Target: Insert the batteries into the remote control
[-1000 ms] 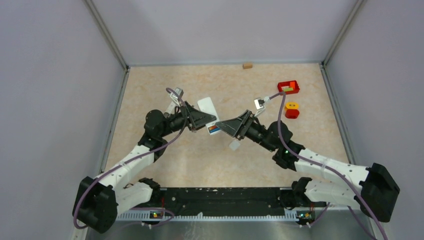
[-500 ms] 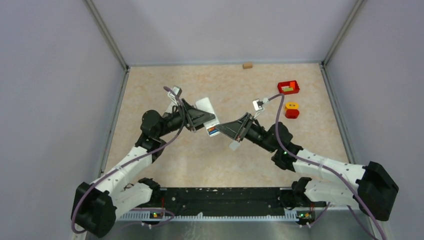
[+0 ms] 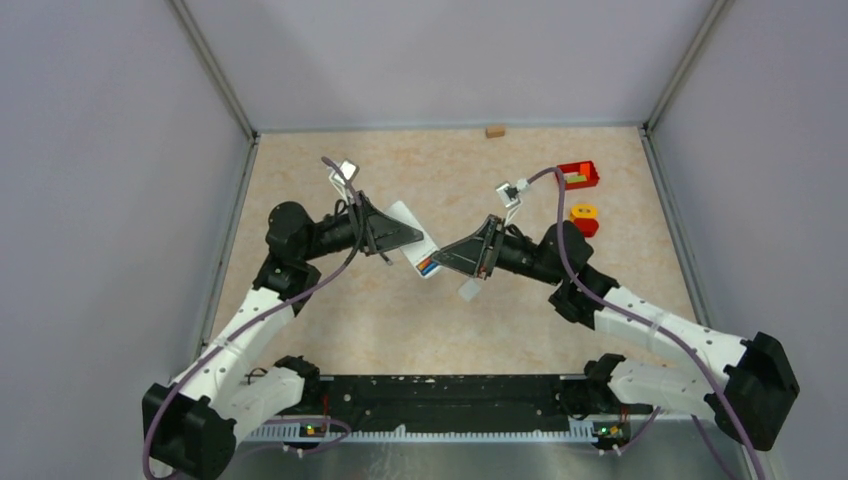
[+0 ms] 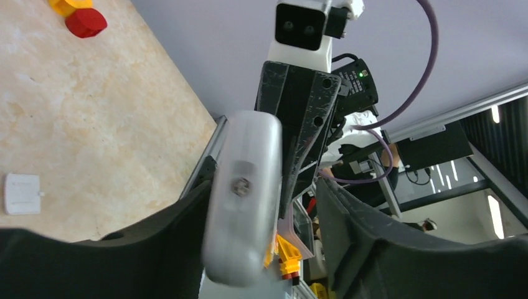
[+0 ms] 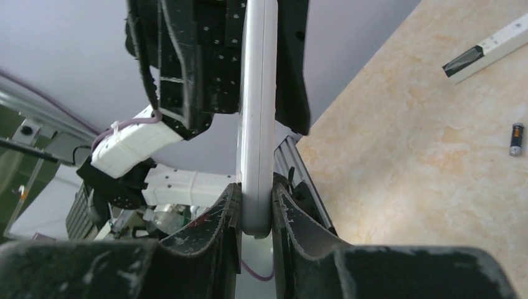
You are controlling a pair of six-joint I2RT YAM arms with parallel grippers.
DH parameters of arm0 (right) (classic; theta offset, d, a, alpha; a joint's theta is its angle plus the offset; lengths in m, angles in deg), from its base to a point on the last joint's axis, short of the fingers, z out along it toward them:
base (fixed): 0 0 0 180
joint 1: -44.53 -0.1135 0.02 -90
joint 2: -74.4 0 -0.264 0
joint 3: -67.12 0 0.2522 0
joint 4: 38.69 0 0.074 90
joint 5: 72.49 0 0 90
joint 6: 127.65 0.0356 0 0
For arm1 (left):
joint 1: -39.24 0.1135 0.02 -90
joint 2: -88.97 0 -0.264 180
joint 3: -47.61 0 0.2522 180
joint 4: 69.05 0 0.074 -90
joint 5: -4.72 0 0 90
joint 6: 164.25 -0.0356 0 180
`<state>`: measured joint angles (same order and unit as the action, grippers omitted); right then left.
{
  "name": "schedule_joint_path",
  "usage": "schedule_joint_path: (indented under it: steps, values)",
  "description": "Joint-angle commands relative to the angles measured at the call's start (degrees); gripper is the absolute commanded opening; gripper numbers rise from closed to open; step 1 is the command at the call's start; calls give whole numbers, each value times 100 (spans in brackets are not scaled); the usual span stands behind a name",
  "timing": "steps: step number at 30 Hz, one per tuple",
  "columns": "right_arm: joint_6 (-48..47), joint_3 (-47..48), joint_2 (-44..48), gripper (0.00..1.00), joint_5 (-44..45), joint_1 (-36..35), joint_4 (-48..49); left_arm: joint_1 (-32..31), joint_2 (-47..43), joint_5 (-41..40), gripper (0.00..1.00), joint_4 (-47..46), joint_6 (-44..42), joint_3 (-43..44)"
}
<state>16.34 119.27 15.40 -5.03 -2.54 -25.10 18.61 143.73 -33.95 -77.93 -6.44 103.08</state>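
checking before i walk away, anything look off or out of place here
Nothing spilled or broken. The remote control is off the table, pinched edge-on in the right gripper, left gripper open around it. One battery lies loose, not loaded.

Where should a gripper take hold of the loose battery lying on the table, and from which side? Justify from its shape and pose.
Probably grip the battery at mid-length, coming down from above, fingers closing across its round sides. It lies flat on the table, a slim cylinder, so its ends are small and low.
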Motion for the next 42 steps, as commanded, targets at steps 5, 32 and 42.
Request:
schedule_joint_path:
  steps: [5,32,42]
  values:
    - [-151,606,-240,2,-748,214,-85,38,-84,617,45,539,-711,375]
    - [1361,-635,-135,79,1217,391,-459,-1,-44,-2232,0,2033,-2545,-217]
    - [1979,-564,-1419,47,1464,374,-810,-1242,971,-5010,0,3181,-3161,56]
